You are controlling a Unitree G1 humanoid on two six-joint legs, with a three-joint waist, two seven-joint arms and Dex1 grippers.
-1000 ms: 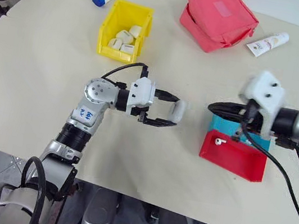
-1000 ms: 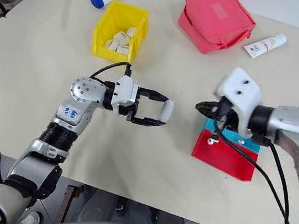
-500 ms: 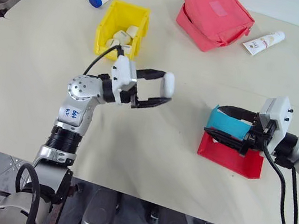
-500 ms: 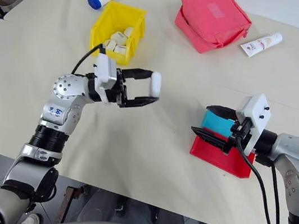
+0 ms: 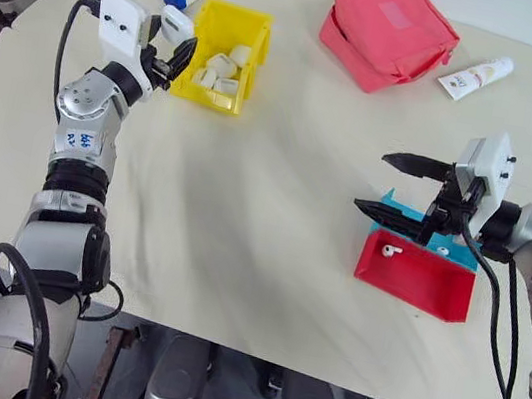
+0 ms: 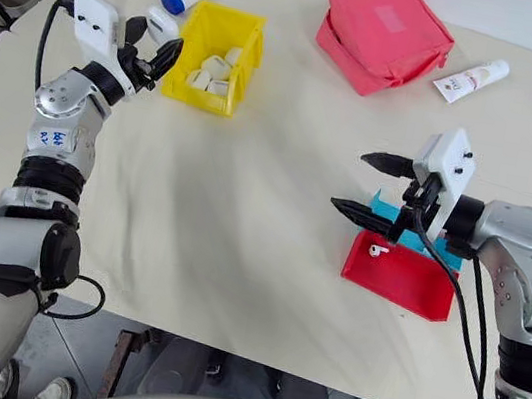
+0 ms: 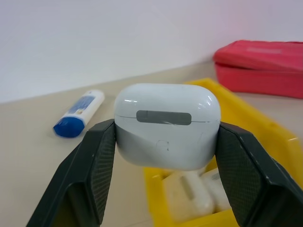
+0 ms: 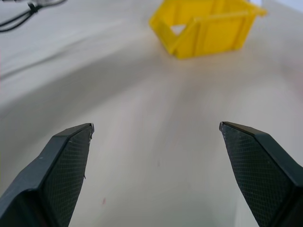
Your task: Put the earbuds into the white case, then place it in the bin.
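Earbud case, the white case (image 7: 167, 126), sits clamped across its rounded ends between your left gripper (image 5: 175, 41)'s fingers just off the yellow bin (image 5: 258, 28)'s 9 o'clock edge, while your right gripper (image 5: 397, 188) hangs spread and empty above the red tray (image 5: 415, 280); it looks light, rigid and slick, so keep that mid-body hold below the lid seam.

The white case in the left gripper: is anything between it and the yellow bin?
Nothing visible. The left gripper holds the white case just beside the yellow bin, which already contains several similar white cases.
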